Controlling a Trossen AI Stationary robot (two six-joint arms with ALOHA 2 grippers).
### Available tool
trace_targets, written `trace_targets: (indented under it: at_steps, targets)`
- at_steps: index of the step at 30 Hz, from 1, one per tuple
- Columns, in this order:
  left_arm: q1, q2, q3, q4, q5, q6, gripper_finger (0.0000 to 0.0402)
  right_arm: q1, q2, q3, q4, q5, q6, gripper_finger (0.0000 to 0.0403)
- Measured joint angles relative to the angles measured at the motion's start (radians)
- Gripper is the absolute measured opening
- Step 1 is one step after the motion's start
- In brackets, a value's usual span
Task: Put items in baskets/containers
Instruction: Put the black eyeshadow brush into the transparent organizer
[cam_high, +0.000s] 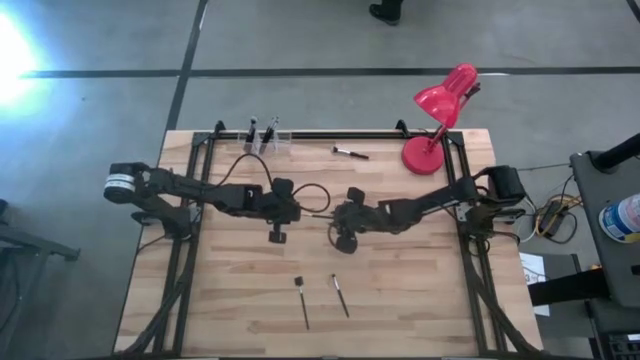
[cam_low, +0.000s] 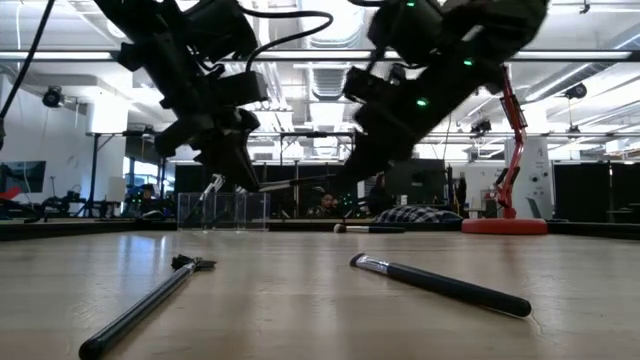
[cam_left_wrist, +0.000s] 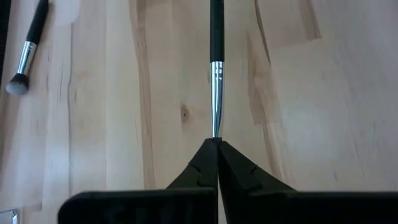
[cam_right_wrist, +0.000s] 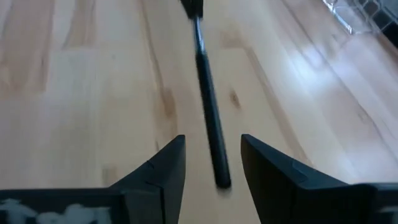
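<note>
My left gripper (cam_left_wrist: 216, 144) is shut on a thin dark brush with a silver ferrule (cam_left_wrist: 216, 81). The brush runs between the two grippers above the middle of the table (cam_high: 320, 213). My right gripper (cam_right_wrist: 212, 149) is open. Its fingers stand on either side of the handle's free end (cam_right_wrist: 221, 174) without touching it. The clear container (cam_high: 268, 140) stands at the far edge with a few brushes upright in it. Two brushes (cam_high: 302, 300) (cam_high: 340, 295) lie flat toward the near edge. One more brush (cam_high: 350, 152) lies near the far edge. My left gripper pinches the brush's head end (cam_left_wrist: 216, 132), just past the silver ferrule, between its two shut fingers, which hide the bristles. The brush sticks straight out from the fingertips, in line with them, toward the table's right. It is lifted clear of the table.
A red desk lamp (cam_high: 440, 110) stands at the far right corner. The two loose brushes also show in the low view (cam_low: 150, 300) (cam_low: 440, 285), below both grippers. Bare wood lies around them.
</note>
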Motion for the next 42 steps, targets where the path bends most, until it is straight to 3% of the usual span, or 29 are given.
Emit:
trace_targets:
  at_steps: [7,15,24,33,38,42]
  targets:
    - [-0.003,0.000,-0.001,-0.019,-0.001,-0.001,0.0000,-0.016,0.043,0.082,-0.058,0.002,-0.027,0.0125]
    - [-0.003,-0.002,0.011,-0.032,-0.007,-0.002,0.0000,-0.015,0.050,0.079,-0.104,-0.008,-0.027,0.0023]
    - [-0.003,-0.003,0.035,-0.068,-0.007,-0.058,0.0002,-0.014,0.048,0.074,-0.094,-0.004,-0.027,0.0017]
    - [-0.003,-0.086,0.024,-0.059,0.018,-0.135,0.0038,-0.015,0.048,0.000,0.031,0.003,-0.022,0.0015]
    - [-0.003,-0.194,-0.055,0.073,0.070,-0.170,0.0049,-0.015,0.043,-0.053,0.133,0.003,-0.026,0.0015]
    - [-0.003,-0.292,-0.226,0.412,0.128,-0.191,0.0051,-0.015,0.036,-0.111,0.271,0.003,-0.030,0.0015]
